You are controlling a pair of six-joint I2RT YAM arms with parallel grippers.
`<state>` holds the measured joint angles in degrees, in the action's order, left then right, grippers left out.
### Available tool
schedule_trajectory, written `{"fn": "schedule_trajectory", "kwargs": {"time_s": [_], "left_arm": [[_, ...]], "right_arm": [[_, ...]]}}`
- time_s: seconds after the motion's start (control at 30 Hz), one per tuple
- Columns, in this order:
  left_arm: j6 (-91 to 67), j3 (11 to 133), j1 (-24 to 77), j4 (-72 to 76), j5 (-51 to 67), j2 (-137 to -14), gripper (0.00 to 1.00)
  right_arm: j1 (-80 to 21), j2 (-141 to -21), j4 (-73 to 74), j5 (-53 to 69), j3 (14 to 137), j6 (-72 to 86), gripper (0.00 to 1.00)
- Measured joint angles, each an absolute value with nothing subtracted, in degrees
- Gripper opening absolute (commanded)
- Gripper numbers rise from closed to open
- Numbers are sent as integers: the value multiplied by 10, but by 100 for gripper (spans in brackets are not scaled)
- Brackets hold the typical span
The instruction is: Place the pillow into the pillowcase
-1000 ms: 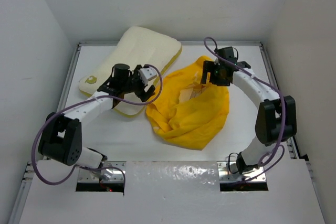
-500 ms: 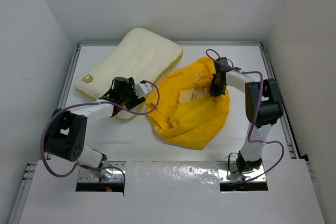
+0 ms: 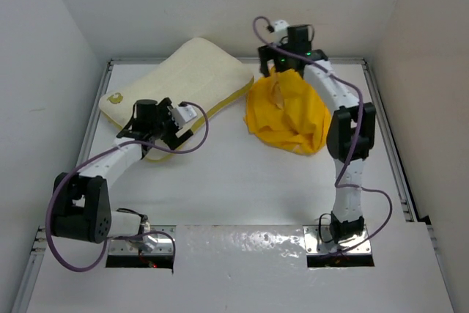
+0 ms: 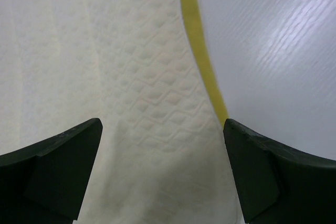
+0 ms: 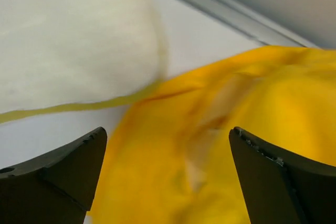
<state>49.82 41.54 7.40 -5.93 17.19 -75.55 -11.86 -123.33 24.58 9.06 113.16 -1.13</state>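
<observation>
Showing both tools with fingers spread wide apart and nothing clamped. The left tool [image 4: 161,129] hangs low over the pillow [image 4: 105,51]. The pillow's quilted cream fabric fills the space beneath and between the fingers, and its yellow-green edge band [image 4: 202,61] runs just inside the right finger, with bare table [image 4: 283,51] beyond. The right tool [image 5: 168,135] hovers above the pillowcase [image 5: 252,103], a bunched yellow heap spreading below and to its right, while the pillow's end lies ahead to its left. The pillow rests outside the pillowcase, just beside it; whether they touch cannot be told.
</observation>
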Motion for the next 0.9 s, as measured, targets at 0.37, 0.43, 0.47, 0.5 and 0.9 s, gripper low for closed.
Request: {"fn": "schedule_trajectory", "kwargs": {"time_s": [0.37, 0.43, 0.47, 0.5, 0.9], "left_arm": [[434, 440, 83, -12, 215, -765, 100], [434, 438, 83, 5, 194, -773, 100], [439, 436, 83, 13, 180, -778, 100], [447, 432, 83, 21, 164, -782, 100], [549, 346, 83, 132, 83, -851, 30]], "right_arm": [[-194, -1104, 150, -79, 853, 67, 26], [-176, -1051, 137, -107, 803, 83, 31], [-171, -1034, 135, -121, 789, 96, 49], [-168, -1022, 135, -134, 781, 108, 61], [-124, -1212, 179, -175, 830, 164, 0]]}}
